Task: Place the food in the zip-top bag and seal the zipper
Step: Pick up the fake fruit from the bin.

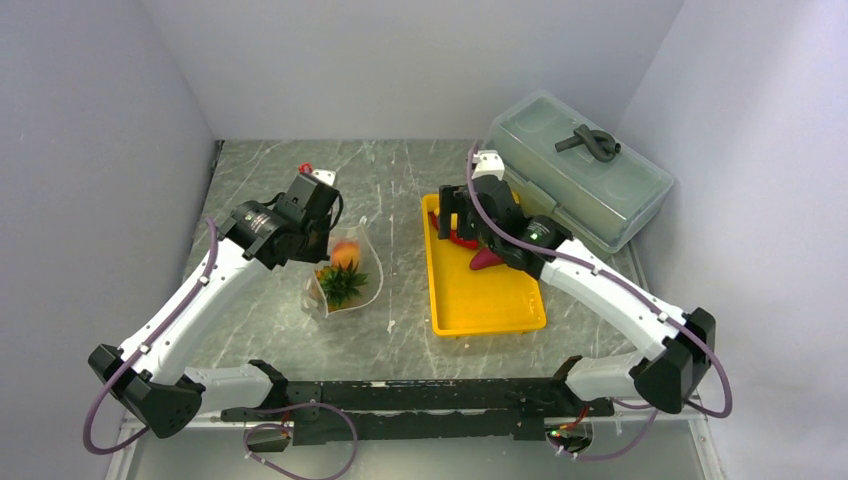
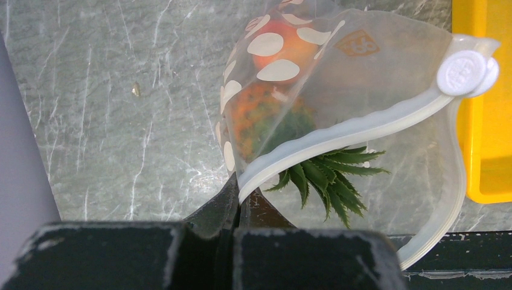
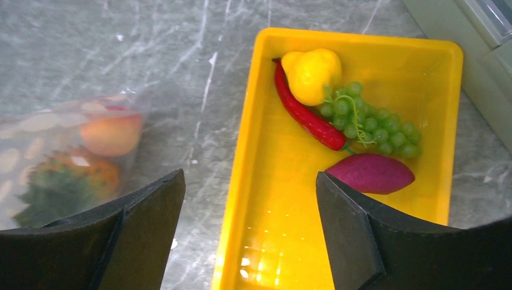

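Top view, left gripper (image 1: 328, 235): clenched on the rim of the clear, white-dotted soft plastic zip-top bag (image 1: 368, 268), which sits on the grey marbled table (image 1: 400, 180) left of the tray.
Top view, bag contents: orange toy pineapple with green crown (image 1: 340, 283) and round orange fruit (image 1: 345, 252) lie inside.
Top view, right gripper (image 1: 455, 225): hangs over the far end of the yellow rectangular plastic tray (image 1: 485, 295); a grey-green lidded plastic box (image 1: 580, 170) stands just beyond.
Left wrist view, zipper (image 2: 344, 130): the whitish translucent press strip gapes, unsealed, and the pineapple's crown pokes across the mouth.
Left wrist view, grip: both fingers are pinched together on the strip's near end (a thin hold).
Right wrist view, right gripper: released, jaws wide, nothing between them.
Right wrist view, food left in tray: yellow lemon (image 3: 311, 72), red chili pepper (image 3: 305, 112), green grape bunch (image 3: 368, 124) and purple oval piece (image 3: 371, 172) (perhaps a sweet potato), crowded at the far end.
Risk, picking: the jaws could catch two pieces, or flick one out, because they lie against each other.
Risk, bagging: the crown across the mouth could block later pieces or foul the strip at sealing, and a hard push could tug the limp bag out of the pinch.
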`<state>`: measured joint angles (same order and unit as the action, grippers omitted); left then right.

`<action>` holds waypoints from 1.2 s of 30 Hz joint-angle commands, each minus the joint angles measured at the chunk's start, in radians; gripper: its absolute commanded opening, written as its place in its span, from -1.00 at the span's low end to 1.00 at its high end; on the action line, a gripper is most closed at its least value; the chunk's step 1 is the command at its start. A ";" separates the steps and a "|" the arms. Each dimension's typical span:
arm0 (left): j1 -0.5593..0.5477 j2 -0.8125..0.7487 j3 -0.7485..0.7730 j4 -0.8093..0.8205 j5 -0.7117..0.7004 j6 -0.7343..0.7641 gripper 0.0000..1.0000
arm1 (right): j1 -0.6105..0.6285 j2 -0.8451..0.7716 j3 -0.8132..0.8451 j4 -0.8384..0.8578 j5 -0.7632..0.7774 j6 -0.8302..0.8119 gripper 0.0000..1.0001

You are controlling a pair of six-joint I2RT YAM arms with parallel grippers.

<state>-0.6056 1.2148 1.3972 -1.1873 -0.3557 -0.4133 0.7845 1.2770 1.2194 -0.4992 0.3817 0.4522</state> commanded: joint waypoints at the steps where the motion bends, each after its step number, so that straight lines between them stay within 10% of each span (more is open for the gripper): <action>1: 0.003 -0.027 0.037 0.008 0.010 -0.019 -0.99 | -0.051 0.057 0.073 -0.035 -0.056 -0.091 0.69; 36: 0.004 -0.047 0.034 -0.021 0.009 -0.025 -1.00 | -0.312 0.721 0.434 -0.014 -0.244 -0.228 0.80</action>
<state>-0.6056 1.1927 1.3972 -1.1969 -0.3523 -0.4175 0.4797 1.9717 1.6039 -0.5262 0.1257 0.2348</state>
